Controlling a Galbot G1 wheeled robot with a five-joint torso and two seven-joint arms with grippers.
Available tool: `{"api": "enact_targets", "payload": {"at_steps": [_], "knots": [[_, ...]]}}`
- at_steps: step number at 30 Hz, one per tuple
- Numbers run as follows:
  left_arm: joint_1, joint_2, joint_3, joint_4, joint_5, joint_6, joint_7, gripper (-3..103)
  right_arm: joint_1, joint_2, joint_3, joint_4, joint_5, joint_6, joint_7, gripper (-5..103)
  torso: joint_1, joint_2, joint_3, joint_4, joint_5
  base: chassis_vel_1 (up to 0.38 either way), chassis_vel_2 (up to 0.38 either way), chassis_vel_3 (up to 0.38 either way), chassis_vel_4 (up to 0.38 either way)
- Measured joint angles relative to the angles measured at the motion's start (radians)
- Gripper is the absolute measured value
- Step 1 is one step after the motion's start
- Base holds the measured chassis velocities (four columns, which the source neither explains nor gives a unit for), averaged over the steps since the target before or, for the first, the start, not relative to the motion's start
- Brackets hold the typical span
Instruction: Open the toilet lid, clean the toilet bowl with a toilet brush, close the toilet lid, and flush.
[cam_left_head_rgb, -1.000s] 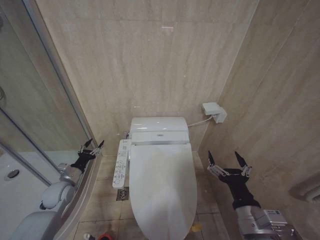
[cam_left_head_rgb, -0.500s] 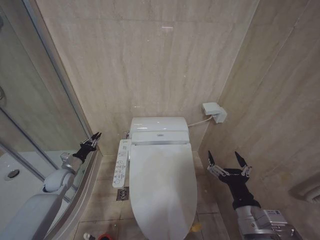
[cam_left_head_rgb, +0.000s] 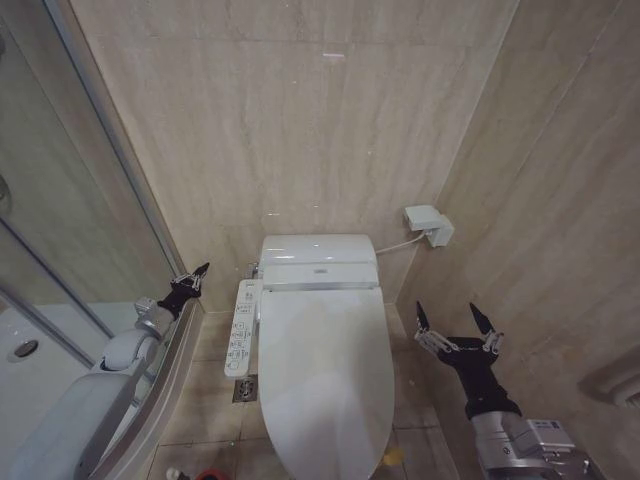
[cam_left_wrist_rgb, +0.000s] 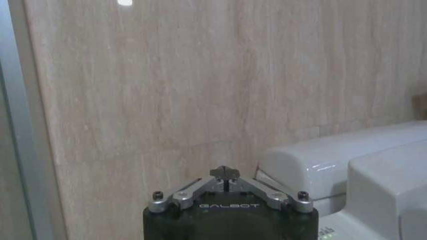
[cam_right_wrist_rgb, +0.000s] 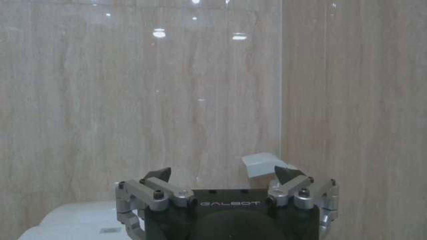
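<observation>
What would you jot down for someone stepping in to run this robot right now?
Left gripper: shut, empty, raised beside the shower glass, left of the toilet.
Right gripper: open, empty, hovering right of the toilet near the wall.
Lid: down, covering the bowl. A yellow tag shows at its front rim.
Control panel: along the toilet's left side.
A red thing sits on the floor at the frame's bottom edge; cannot tell what it is.
Done: nothing visible yet.
Left: lift the lid, brush the bowl, close the lid, flush.
</observation>
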Motion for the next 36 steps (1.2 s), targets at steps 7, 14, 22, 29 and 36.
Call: {"api": "enact_targets", "payload": {"at_steps": [7,14,22,29,36], "knots": [[0.012,-0.003,-0.006,0.003,0.002,-0.007,0.001,0,0.0,0.0,0.0,0.0,0.0,0.0,0.0,100,0.0,0.0,0.0,0.0002,0.0,-0.103,0.097,0.105,-0.103],[0.034,-0.007,-0.009,0.011,-0.001,-0.008,0.037,0,0.0,0.0,0.0,0.0,0.0,0.0,0.0,100,0.001,0.0,0.0,-0.0003,0.0,-0.133,0.115,0.141,-0.135],[-0.002,-0.005,0.022,0.088,0.0,-0.05,0.129,0,0.0,0.0,0.0,0.0,0.0,0.0,0.0,100,0.0,0.0,0.0,0.0001,-0.0001,-0.028,0.025,0.029,-0.023],[-0.094,0.0,0.102,0.197,0.002,-0.119,0.205,0,0.0,0.0,0.0,0.0,0.0,0.0,0.0,100,0.0,0.0,0.0,-0.0002,-0.0001,0.006,-0.008,-0.016,0.011],[-0.16,-0.009,0.184,0.28,0.0,-0.15,0.278,0,0.0,0.0,0.0,0.0,0.0,0.0,0.0,100,0.0,0.0,0.0,-0.0002,0.0,0.0,0.0,0.0,0.0]]}}
